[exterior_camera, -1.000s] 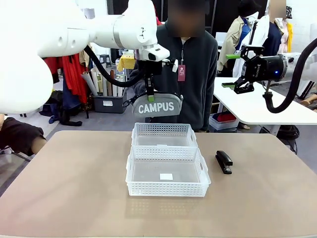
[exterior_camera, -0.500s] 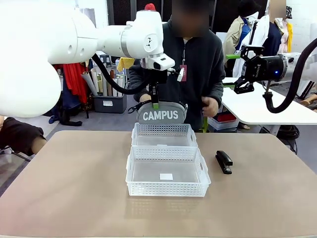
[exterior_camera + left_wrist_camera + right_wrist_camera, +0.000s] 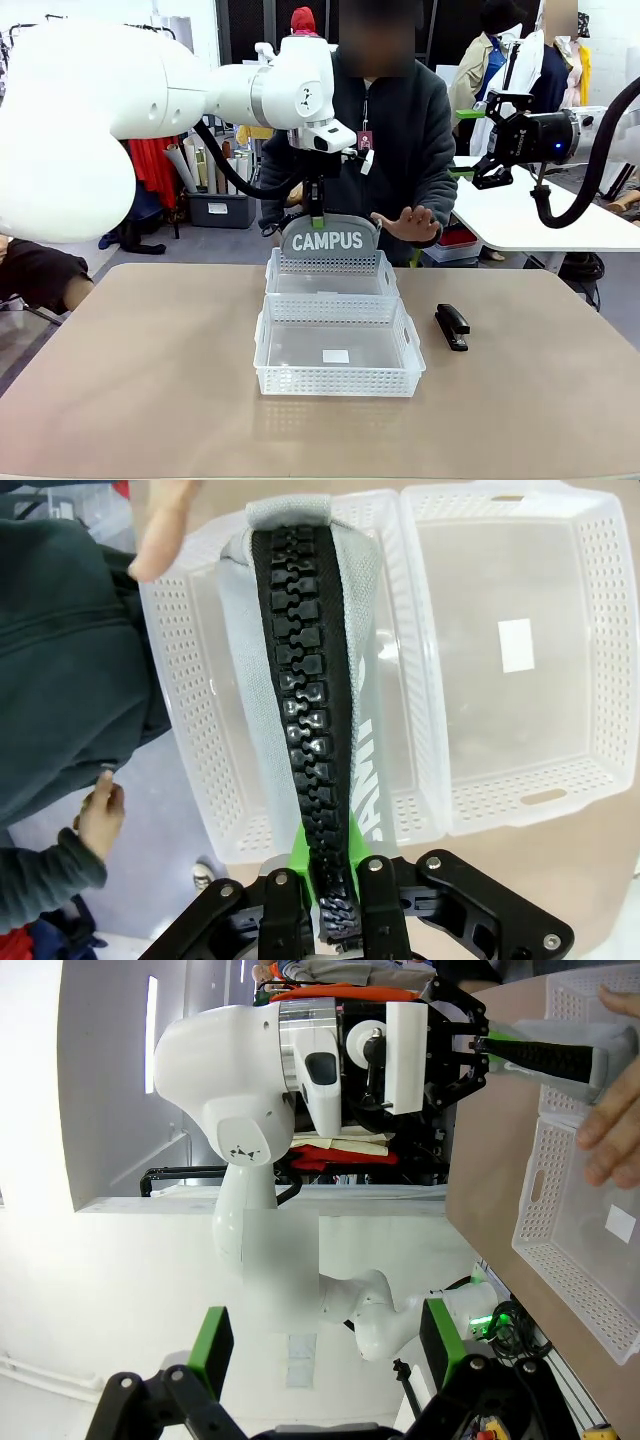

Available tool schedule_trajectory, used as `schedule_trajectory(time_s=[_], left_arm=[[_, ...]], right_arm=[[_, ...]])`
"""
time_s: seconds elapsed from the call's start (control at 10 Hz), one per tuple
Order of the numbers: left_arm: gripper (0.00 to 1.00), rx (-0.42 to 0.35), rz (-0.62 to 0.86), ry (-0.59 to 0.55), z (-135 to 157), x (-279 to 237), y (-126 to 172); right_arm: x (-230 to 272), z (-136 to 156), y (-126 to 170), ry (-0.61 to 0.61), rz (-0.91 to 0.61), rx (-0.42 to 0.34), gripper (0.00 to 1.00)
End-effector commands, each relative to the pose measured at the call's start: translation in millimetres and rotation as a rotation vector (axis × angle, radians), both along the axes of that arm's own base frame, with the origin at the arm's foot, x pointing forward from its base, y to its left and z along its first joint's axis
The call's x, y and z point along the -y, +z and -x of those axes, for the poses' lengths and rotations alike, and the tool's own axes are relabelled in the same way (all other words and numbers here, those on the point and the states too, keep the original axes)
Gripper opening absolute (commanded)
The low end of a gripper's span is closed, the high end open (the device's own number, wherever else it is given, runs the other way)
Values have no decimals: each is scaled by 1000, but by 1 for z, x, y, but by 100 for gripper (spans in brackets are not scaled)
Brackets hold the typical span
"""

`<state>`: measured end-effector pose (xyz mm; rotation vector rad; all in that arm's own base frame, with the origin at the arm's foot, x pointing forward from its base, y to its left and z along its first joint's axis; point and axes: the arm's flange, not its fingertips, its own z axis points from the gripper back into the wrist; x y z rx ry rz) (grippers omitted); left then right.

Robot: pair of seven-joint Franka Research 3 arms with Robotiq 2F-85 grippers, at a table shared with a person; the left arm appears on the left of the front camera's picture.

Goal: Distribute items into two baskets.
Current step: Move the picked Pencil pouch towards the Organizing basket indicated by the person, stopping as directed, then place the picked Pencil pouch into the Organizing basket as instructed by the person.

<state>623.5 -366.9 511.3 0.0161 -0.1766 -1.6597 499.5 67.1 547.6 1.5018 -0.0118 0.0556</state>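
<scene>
Pinching the pouch [image 3: 328,240] by its zip edge so it hangs straight down, the left pincer [image 3: 316,212] holds it right over the far basket [image 3: 385,275], ready to drop, while the right pincer [image 3: 465,142] is wide open with the stapler [image 3: 451,326] on the table down below it.

place: robotics lab | signs: white robot arms [image 3: 150,85], worktables [image 3: 120,350], hanging garments [image 3: 160,170]

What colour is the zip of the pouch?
The zip of the pouch is black; the left wrist view shows it best.
</scene>
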Motion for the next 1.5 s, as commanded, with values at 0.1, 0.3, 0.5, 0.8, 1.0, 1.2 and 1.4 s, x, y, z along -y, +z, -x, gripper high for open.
schedule_trajectory(time_s=[0.1, 0.3, 0.5, 0.8, 1.0, 1.2, 1.4], left_arm=[[0, 16, -10, 7, -7, 1, 11], [0, -1, 0, -1, -1, 1, -1], [0, -1, 0, -1, -1, 1, -1], [0, -1, 0, -1, -1, 1, -1], [0, -1, 0, -1, -1, 1, -1], [0, -1, 0, -1, -1, 1, -1], [0, -1, 0, -1, -1, 1, -1]], right_arm=[[0, 0, 2, 2, 4, 1, 100], [0, 0, 2, 2, 4, 1, 100], [0, 0, 2, 2, 4, 1, 100], [0, 0, 2, 2, 4, 1, 100], [0, 0, 2, 2, 4, 1, 100], [0, 0, 2, 2, 4, 1, 100], [0, 0, 2, 2, 4, 1, 100]])
